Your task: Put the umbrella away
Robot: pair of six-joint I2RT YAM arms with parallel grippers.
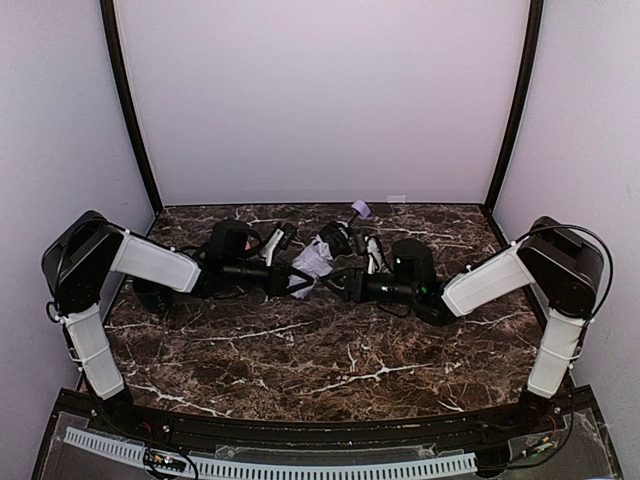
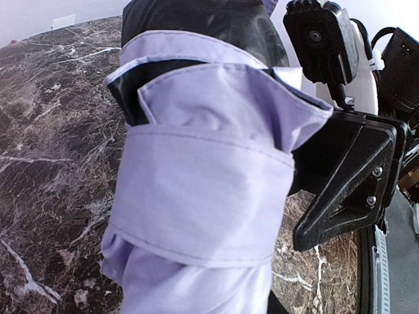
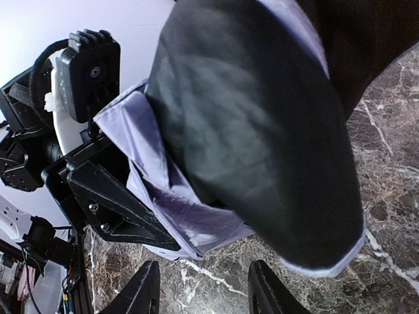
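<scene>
Right gripper (image 3: 205, 273): the jaws are standing moderately apart. Only marble is showing between the two fingers (image 3: 145, 292), so it is gripping nothing.
Right gripper position: it is sitting just beside the bundle, on the bundle's right side in the top view. Whether it is touching the fabric cannot be told.
Left gripper (image 1: 288, 271): it is holding the umbrella (image 2: 209, 183) in a narrow grip. One black finger (image 3: 114, 206) is pressing against the lavender fabric in the right wrist view. Its own fingers are hiding behind the cloth in the left wrist view.
Umbrella location: it is hanging between the two grippers over the middle of the marble table (image 1: 300, 350), toward the back.
Umbrella state: it is sitting collapsed and loosely bunched. Lavender panels are facing the left wrist camera and a black fold is facing the right.
Band (image 2: 196, 196): a flat lavender strip is wrapping across the bundle.
Handle (image 1: 361, 208): this small lavender piece is pointing toward the back wall.
Arms: both are reaching inward from the table's sides, their forearms meeting at the bundle.
</scene>
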